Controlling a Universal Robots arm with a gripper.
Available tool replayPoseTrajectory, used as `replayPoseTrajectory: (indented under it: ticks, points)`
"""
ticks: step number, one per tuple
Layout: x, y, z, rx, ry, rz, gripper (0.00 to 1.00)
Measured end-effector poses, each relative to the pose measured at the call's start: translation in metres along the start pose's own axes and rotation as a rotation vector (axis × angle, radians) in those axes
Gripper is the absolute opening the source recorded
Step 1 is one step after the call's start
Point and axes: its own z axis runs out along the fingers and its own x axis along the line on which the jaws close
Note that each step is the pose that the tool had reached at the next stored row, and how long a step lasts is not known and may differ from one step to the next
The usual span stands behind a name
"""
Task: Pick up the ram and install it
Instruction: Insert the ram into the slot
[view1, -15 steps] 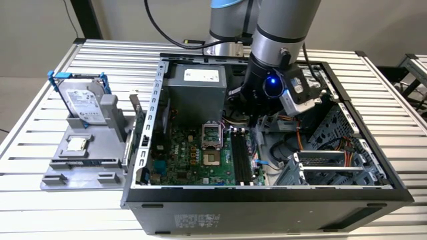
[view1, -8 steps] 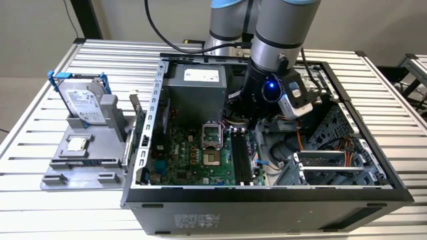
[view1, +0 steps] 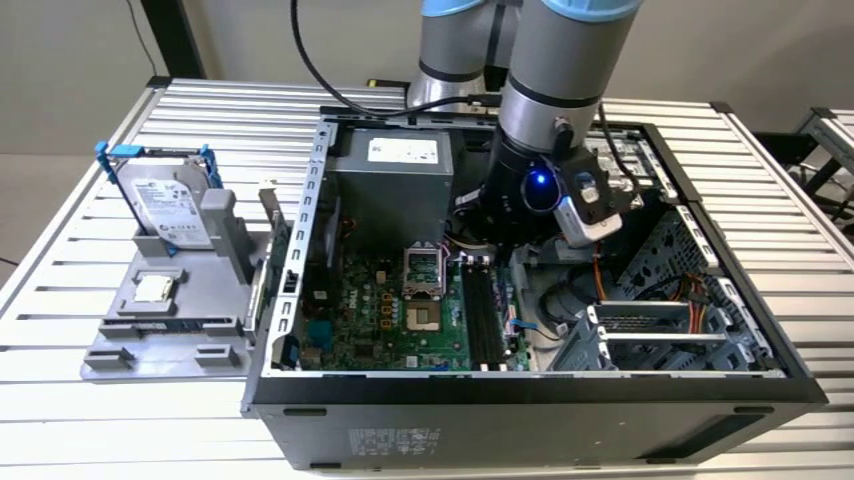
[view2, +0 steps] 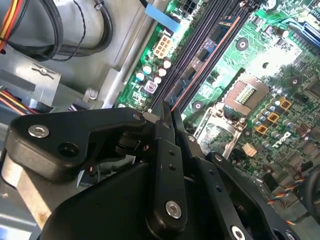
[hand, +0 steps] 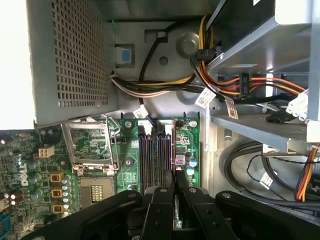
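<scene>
Parked on the grey holder (view1: 174, 335) at the exterior view's left: the hard drive (view1: 167, 200) and processor chip (view1: 156, 288), well apart from the work. Further right, inside the open case (view1: 534, 385), reaching down over the motherboard (view1: 400, 320) beside its black slots (view1: 483, 310), probably to line up with them. Pinched shut, as seen in the second wrist view, the gripper (view2: 167, 112) on the thin edge of the ram (view2: 205, 55), held edge-on and parallel to the slots, just above or touching one.
</scene>
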Motion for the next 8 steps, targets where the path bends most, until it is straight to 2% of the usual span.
replayPoseTrajectory:
  ticks: [4,8]
  points:
    - [-0.0006,-0.0004,0.0021,0.0086,-0.0001,0.000,0.00]
    - [-0.0010,-0.0038,0.0052,0.0100,0.0000,0.000,0.00]
